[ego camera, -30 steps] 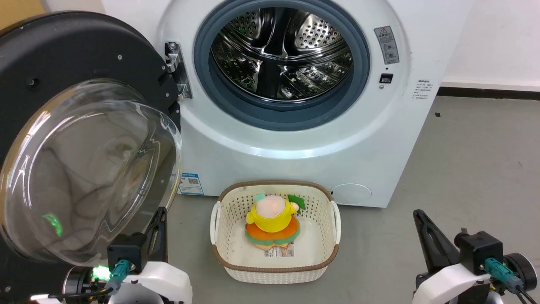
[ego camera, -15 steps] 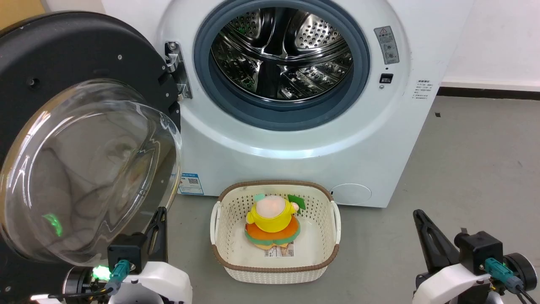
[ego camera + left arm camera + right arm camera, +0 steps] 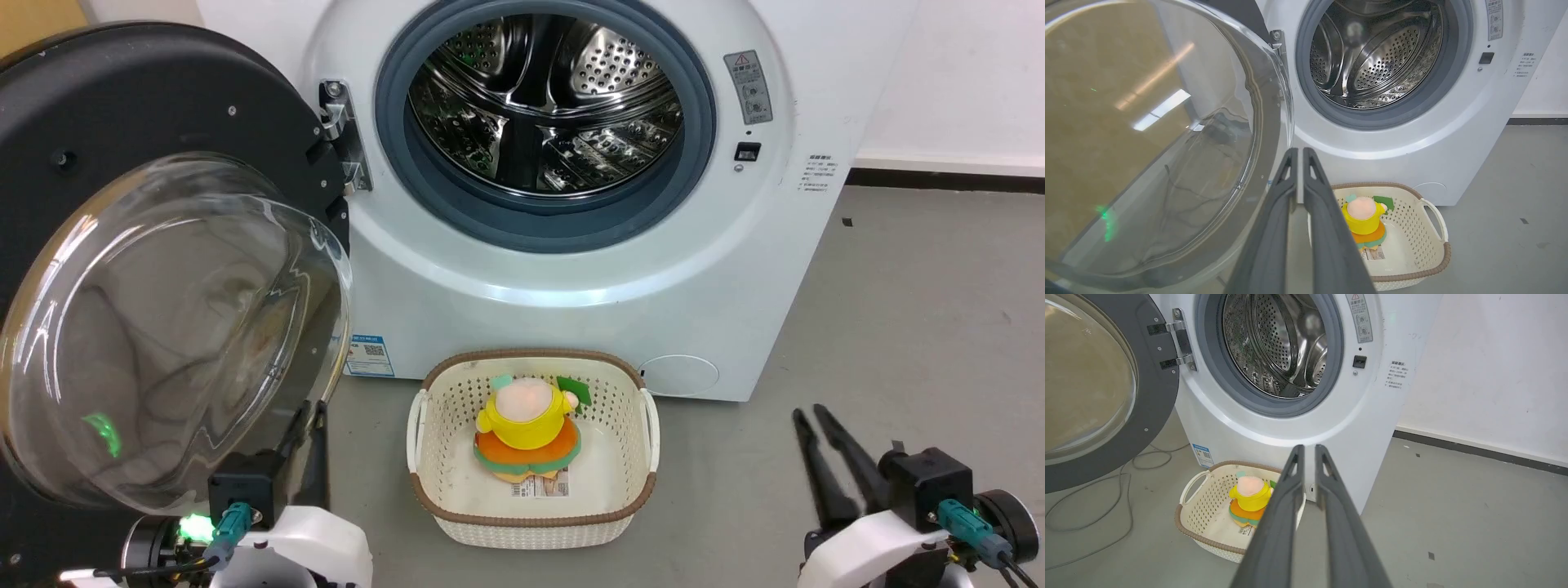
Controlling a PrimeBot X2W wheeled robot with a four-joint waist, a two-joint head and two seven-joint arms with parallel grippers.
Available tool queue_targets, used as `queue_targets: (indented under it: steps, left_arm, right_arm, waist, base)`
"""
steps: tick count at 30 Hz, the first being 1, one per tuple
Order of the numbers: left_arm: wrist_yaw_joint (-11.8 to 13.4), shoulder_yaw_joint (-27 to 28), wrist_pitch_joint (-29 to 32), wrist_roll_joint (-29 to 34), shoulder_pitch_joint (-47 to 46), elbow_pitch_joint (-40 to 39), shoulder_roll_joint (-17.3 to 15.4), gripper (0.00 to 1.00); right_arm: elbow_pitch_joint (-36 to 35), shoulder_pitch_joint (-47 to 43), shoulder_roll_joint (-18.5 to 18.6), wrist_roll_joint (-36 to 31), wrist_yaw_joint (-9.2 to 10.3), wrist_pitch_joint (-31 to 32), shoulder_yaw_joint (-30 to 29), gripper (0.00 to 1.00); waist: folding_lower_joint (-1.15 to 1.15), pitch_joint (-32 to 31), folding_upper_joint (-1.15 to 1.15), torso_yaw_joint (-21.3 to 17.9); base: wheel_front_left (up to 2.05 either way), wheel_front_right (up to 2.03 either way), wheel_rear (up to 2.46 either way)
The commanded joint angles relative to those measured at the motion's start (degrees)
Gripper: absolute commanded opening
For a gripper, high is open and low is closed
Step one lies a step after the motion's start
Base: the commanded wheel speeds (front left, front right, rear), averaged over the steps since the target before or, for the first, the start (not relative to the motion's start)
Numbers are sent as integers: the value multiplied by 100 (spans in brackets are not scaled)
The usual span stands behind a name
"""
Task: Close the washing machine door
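Observation:
The washing machine door (image 3: 122,90) is swung wide open at the left, its black disc and bulging glass window (image 3: 171,327) facing me; the metal hinge (image 3: 341,131) holds it to the white washing machine (image 3: 571,278). The steel drum (image 3: 543,98) lies bare inside the grey gasket. My left gripper (image 3: 312,406) sits low, just beside the window's lower right rim, fingers a narrow gap apart and holding nothing; the left wrist view shows that gripper (image 3: 1298,150) next to the glass (image 3: 1167,143). My right gripper (image 3: 807,411) is low right over the floor, slightly open and empty, far from the door (image 3: 1155,388).
A cream perforated basket (image 3: 535,357) with a yellow and orange plush toy (image 3: 526,425) stands on the grey floor before the machine, between my arms. A cable (image 3: 1106,522) lies on the floor under the door. A white wall (image 3: 1494,375) is at the right.
Both grippers' fingers, pressed together before, now stand slightly apart. The door, the machine and the basket have not moved.

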State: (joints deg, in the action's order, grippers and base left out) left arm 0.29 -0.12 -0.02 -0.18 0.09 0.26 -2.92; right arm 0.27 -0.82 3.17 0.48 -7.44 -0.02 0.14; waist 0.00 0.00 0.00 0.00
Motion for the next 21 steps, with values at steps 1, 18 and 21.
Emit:
queue_targets:
  steps: [1,18,21]
  left_arm:
    - [0,-1,-2,-2,1,0,0,100]
    - [79,-112,-190,-143,18,95,1,100]
    - [94,-127,-226,-168,26,106,1,100]
  right_arm:
    - [0,0,0,4,0,-2,-1,100]
    - [94,-20,-4,186,-1,-178,-12,100]
    - [109,-23,-4,219,-1,-211,-9,100]
  waist:
    - [0,0,0,0]
    - [0,-4,0,72]
    - [0,-7,0,115]
  base:
    - [0,0,0]
    - [0,0,0]
    - [0,0,0]
